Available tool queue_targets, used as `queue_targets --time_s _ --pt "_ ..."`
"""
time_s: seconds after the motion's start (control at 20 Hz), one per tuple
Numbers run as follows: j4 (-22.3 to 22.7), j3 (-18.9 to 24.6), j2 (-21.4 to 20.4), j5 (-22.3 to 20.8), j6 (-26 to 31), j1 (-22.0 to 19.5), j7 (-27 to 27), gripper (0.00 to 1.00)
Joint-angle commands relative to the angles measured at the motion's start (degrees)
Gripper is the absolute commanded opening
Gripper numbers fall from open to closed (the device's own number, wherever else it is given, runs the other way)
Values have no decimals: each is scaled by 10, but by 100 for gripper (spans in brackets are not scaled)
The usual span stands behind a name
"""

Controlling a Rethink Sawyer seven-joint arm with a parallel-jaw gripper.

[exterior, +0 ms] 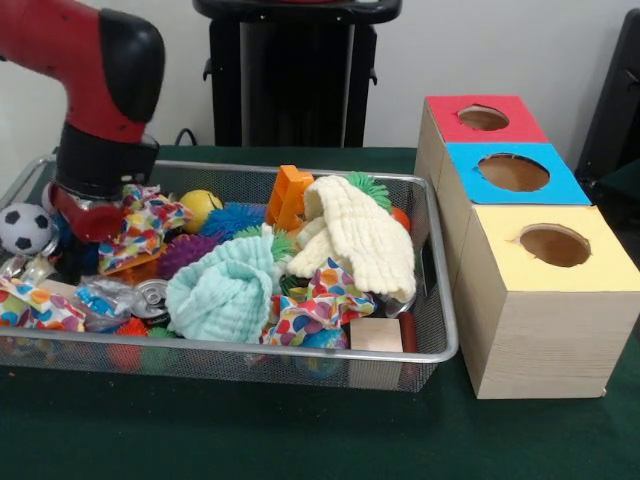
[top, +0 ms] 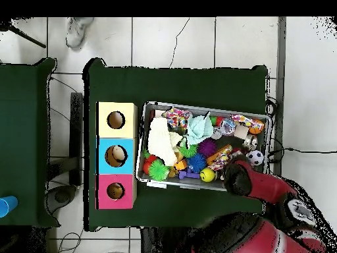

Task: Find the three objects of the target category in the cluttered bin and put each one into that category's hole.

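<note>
A: Obs. — arm (exterior: 95, 95) is down in the bin (exterior: 440, 300), at the end by the football (exterior: 24, 229). Gripper (exterior: 88, 212) is sunk among the clutter; it is closed, but I cannot tell whether it is holding anything.

B: Target?

A: Category not evident from where I stand. Candidates: spiky balls, one purple (exterior: 185, 252) and one blue (exterior: 232, 218) just beside the gripper, a green one (exterior: 368, 186) well away from it at the far end of the bin. Patterned cloth (exterior: 140, 225) lies touching the gripper; the mint cloth (exterior: 225, 290) and the cream cloth (exterior: 360, 235) lie further off.

B: Holes?

A: Red box (exterior: 480, 125), blue box (exterior: 515, 172), yellow box (exterior: 555, 255) stand beyond the bin's far end, well apart from the gripper. Overhead, something seems to sit in the blue hole (top: 116, 155); not sure what.

B: Risks?

A: Judgement only:
1. Patterned cloth snags and lifts with the pick, because it is draped against the gripper.
2. Wrong item grabbed — things are packed touching.
3. Cloths hide remaining targets.
4. Long carry across the bin; a weak hold drops the item back in.
</note>
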Motion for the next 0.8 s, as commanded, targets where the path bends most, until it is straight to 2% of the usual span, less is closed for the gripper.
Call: queue_targets --time_s 0.05,0.2,0.65,0.7,0.8 --pt "175 289 -125 75 305 -135 -68 0" --pt "190 298 -137 97 330 -143 -79 0" --pt "202 301 -142 95 327 -147 -60 0" --pt "197 289 -147 85 325 -137 -58 0" --pt "179 256 -151 37 297 -112 -69 0"
